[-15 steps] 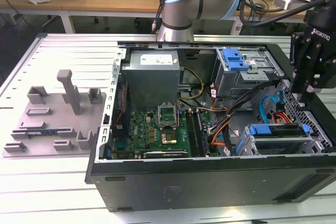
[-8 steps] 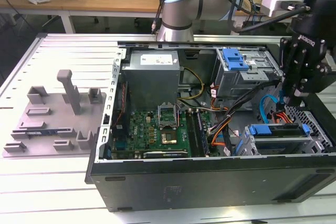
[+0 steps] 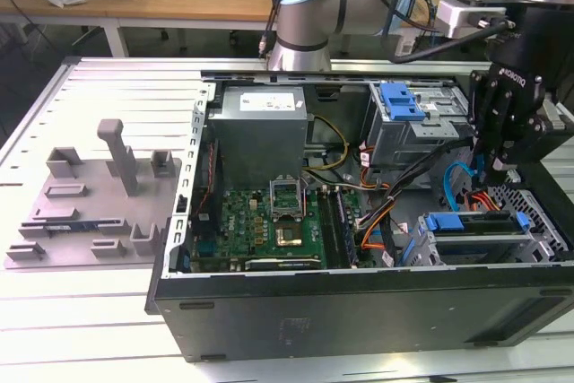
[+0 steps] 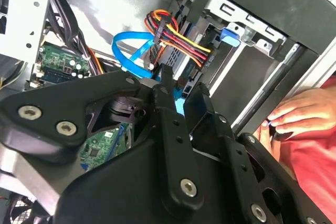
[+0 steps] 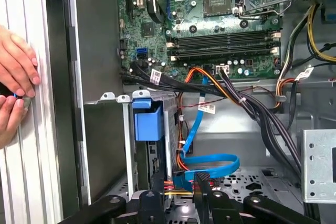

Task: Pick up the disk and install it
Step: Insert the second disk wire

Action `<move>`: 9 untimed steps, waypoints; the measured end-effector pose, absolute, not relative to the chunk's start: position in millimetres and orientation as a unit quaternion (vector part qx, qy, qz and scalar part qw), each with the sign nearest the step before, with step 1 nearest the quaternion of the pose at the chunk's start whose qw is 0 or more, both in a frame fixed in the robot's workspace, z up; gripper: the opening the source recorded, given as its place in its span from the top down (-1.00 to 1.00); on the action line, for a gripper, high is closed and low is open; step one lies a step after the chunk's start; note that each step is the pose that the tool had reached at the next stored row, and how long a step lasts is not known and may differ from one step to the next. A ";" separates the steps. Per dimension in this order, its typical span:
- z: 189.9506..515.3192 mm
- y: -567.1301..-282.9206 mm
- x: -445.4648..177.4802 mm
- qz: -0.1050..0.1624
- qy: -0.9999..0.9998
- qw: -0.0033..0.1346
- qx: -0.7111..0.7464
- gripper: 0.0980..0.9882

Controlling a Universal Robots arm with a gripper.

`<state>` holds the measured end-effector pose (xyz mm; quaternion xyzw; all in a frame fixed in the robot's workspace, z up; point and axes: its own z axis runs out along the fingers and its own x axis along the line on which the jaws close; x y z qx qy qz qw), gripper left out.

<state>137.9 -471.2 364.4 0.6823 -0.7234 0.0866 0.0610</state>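
The disk (image 3: 475, 224) sits in the drive cage at the front corner of the open computer case (image 3: 359, 311), on the exterior view's right. Its blue carrier frame runs along the top. In both wrist views its blue carrier tab (image 5: 148, 121) (image 4: 229, 35) shows at the cage's mouth. My gripper (image 3: 499, 168) hangs just behind that cage, over the cables. The black fingers (image 5: 157, 184) stand a little apart, with nothing clamped between them. A blue flat cable (image 5: 210, 162) and red-yellow power wires (image 4: 178, 38) lie right below the gripper (image 5: 179, 182) (image 4: 184, 95).
A person's hands (image 5: 16, 72) (image 4: 299, 114) are held together away from the case, past its outer edge beside the drive cage. Inside the case are the motherboard (image 3: 269, 221), a power supply (image 3: 260, 127) and a second cage with a blue latch (image 3: 401, 100). A grey fixture plate (image 3: 99, 204) lies at the exterior view's left.
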 end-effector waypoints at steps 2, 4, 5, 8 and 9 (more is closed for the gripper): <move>363.5 -471.9 136.1 0.084 -0.724 0.059 0.682 0.41; 362.9 -472.1 136.0 0.077 -0.725 0.052 0.682 0.44; 362.7 -472.8 136.0 0.074 -0.725 0.049 0.683 0.60; 362.2 -476.5 136.0 0.069 -0.726 0.044 0.683 0.60; 362.1 -477.2 136.0 0.067 -0.726 0.043 0.683 0.60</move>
